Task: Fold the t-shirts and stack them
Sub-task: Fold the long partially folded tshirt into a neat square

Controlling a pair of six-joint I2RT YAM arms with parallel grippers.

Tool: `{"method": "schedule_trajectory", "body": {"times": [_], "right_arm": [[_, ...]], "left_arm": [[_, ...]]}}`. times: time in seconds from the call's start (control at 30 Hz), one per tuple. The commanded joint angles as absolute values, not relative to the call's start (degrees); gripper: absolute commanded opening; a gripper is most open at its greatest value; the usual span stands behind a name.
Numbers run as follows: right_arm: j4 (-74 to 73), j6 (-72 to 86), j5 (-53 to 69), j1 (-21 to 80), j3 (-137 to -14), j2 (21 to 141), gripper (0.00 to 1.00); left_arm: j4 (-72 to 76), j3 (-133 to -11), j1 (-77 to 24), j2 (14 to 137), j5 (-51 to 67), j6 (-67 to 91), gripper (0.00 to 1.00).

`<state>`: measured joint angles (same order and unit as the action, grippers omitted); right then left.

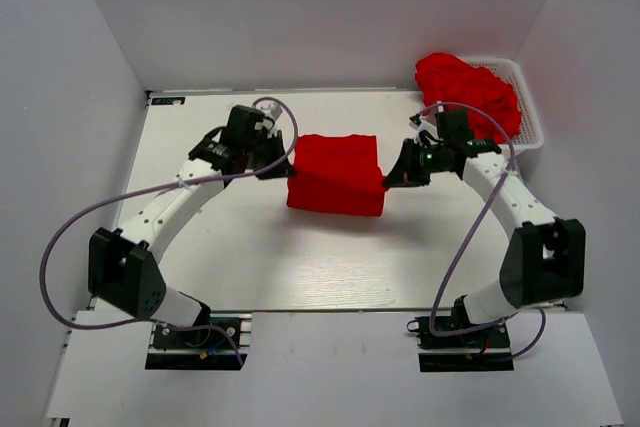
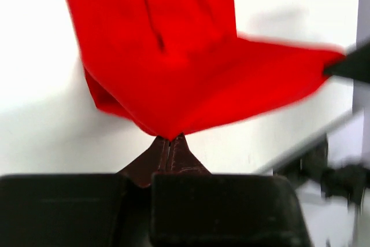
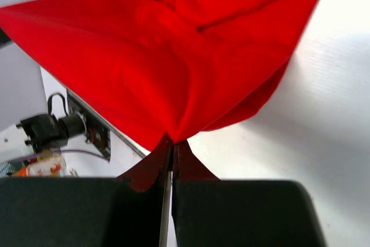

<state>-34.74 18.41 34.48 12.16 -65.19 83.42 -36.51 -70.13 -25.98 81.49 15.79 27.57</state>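
Observation:
A red t-shirt (image 1: 336, 175) hangs stretched between my two grippers over the middle of the white table (image 1: 300, 257). My left gripper (image 1: 284, 169) is shut on its left edge; in the left wrist view the cloth (image 2: 173, 67) rises from my closed gripper (image 2: 171, 139). My right gripper (image 1: 390, 181) is shut on its right edge; in the right wrist view the cloth (image 3: 173, 56) fans out from my closed gripper (image 3: 173, 142). The lower part of the shirt touches the table.
A white basket (image 1: 530, 107) at the back right corner holds a heap of red t-shirts (image 1: 465, 92). White walls enclose the table on the left, back and right. The arm bases stand at the near edge.

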Motion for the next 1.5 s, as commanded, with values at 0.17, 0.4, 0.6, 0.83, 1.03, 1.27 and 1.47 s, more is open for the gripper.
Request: {"method": "schedule_trajectory", "body": {"times": [0.17,0.4,0.6,0.83,1.03,1.27,1.47], "right_arm": [[-34.1,18.9,33.4,9.6,-80.8,97.1,0.00],[-33.2,19.9,33.7,7.8,-90.4,103.8,0.00],[-33.2,20.0,37.6,6.4,-96.0,110.9,0.00],[-28.8,20.9,42.4,5.4,-101.2,119.9,0.00],[-21.7,24.2,43.0,4.7,-109.7,129.8,0.15],[-20.1,25.4,44.6,4.6,-126.0,137.3,0.90],[-20.6,17.9,39.3,4.7,-107.3,125.2,0.90]], "left_arm": [[-30.2,-82.9,-23.2,94.2,1.4,30.1,0.00],[-28.8,-94.6,-19.5,105.7,8.2,28.1,0.00],[-28.7,-100.1,-17.6,113.4,9.9,28.1,0.00],[-24.2,-102.9,-15.8,118.6,13.4,28.7,0.00],[-20.7,-108.8,-14.6,127.0,14.8,29.8,0.12],[-24.2,-121.0,-12.8,134.2,17.3,29.2,1.00],[-19.9,-109.9,-13.4,128.8,20.6,23.8,1.00]]}}
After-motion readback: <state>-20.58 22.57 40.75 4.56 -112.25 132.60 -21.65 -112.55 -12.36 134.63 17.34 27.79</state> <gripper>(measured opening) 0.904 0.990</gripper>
